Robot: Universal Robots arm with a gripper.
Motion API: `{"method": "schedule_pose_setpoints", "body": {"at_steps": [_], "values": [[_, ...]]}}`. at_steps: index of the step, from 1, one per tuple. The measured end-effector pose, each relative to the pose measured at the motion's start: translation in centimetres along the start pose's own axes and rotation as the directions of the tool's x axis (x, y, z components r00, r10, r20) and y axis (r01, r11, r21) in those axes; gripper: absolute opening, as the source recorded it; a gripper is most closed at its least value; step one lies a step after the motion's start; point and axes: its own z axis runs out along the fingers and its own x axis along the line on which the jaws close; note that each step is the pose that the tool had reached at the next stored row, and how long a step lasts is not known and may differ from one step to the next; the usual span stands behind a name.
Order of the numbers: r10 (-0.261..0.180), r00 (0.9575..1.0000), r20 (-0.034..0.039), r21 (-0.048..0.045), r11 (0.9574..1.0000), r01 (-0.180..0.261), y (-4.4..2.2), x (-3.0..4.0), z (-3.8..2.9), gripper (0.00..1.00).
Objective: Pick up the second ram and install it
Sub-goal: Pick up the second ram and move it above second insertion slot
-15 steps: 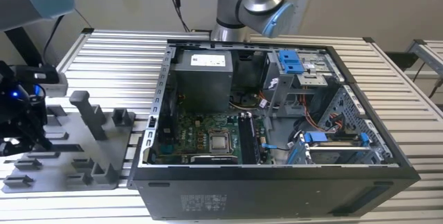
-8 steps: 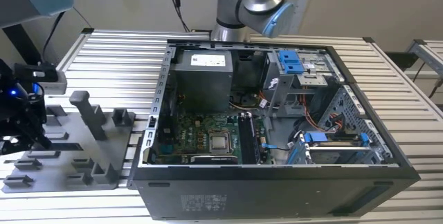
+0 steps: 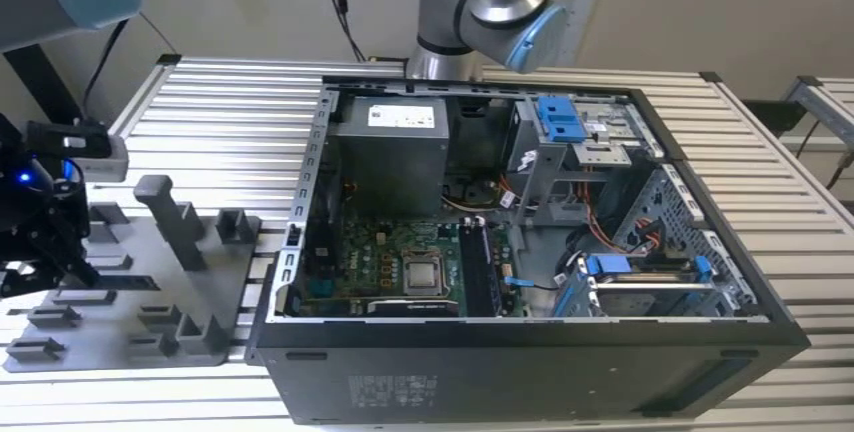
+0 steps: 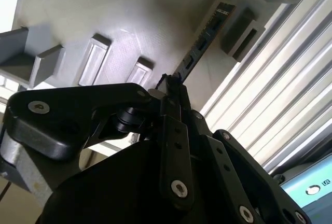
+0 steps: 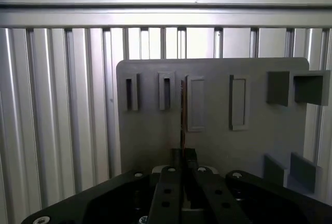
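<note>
The big open computer case (image 3: 534, 372) sat across the slatted table (image 3: 200, 92), its motherboard (image 3: 387, 262) bare to the camera. Toward the table's edge on the exterior view's left lay the grey holder tray (image 3: 134, 297), and that was where the action was. The gripper (image 5: 184, 154) stood over that tray with its jaws pressed in on the second ram (image 5: 182, 110), pinching the thin board by one end. The board showed edge-on between two of the tray's holder blocks (image 5: 165, 90). Whether the ram's far end was clear of the tray, I could not tell. My read: the grasp was made and the pick-up at best begun. The trip to the case and the seating in the long black slots (image 3: 478, 267) were all left to do.
</note>
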Motion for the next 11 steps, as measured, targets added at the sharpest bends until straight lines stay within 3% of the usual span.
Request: {"method": "schedule_pose_setpoints", "body": {"at_steps": [11], "values": [[0.017, 0.9998, 0.0045, 0.0013, 0.9999, -0.017, 0.02, -0.01, -0.34, 0.14]]}}
